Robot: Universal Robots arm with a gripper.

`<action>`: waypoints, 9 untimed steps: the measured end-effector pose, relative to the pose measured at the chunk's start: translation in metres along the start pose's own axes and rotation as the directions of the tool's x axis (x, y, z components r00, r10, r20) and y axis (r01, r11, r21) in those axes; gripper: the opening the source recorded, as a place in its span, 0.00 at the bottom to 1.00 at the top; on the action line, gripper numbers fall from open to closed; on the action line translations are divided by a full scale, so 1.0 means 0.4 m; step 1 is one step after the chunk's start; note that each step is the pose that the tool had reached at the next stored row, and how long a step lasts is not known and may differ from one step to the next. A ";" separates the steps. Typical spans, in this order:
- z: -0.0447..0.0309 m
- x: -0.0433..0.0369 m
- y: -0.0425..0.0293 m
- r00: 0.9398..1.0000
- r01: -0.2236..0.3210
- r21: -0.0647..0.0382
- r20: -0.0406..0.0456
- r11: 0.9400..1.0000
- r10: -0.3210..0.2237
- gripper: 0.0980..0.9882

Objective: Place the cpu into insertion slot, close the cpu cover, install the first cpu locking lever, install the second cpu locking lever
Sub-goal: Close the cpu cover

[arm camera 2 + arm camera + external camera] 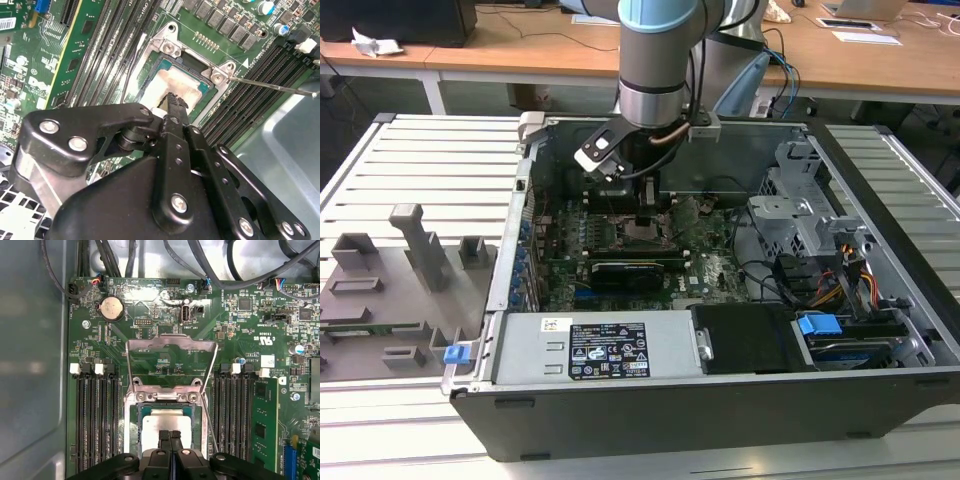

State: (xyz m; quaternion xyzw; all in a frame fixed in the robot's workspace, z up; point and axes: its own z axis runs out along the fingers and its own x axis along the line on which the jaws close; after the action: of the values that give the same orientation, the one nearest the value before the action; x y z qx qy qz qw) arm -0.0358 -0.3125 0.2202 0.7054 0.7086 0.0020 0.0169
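The cpu (167, 426) lies flat in the insertion slot (134, 427), silver top up; it shows too in the second wrist view as the cpu (175, 82) in the insertion slot (167, 60). My gripper (170, 436) is shut, its two fingertips pressed together right over the chip's near edge, and nothing sits between them. The second wrist view shows the gripper (172, 100) the same way. The cpu cover (172, 342) stands swung open beyond the socket. A thin locking lever (210, 425) is raised beside the socket, and the lever (270, 86) sticks out sideways. In the exterior view the gripper (640, 208) hangs over the motherboard (715, 270).
Black memory slots (95, 415) flank the socket on both sides. A long black expansion card (635, 272) lies in front of the socket. The case holds a power supply (595, 348), a drive cage (800, 215) and cable bundles (830, 285). A grey fixture tray (390, 280) sits at the exterior view's left.
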 end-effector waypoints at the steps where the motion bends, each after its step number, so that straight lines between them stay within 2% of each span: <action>1: -0.001 0.000 0.000 1.000 0.000 0.000 0.000 1.000 0.000 0.01; 9: -0.008 0.000 0.000 1.000 0.000 0.000 0.001 1.000 0.000 0.01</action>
State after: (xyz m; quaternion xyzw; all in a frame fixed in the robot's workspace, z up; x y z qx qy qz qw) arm -0.0357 -0.3125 0.2234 0.7054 0.7086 0.0017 0.0171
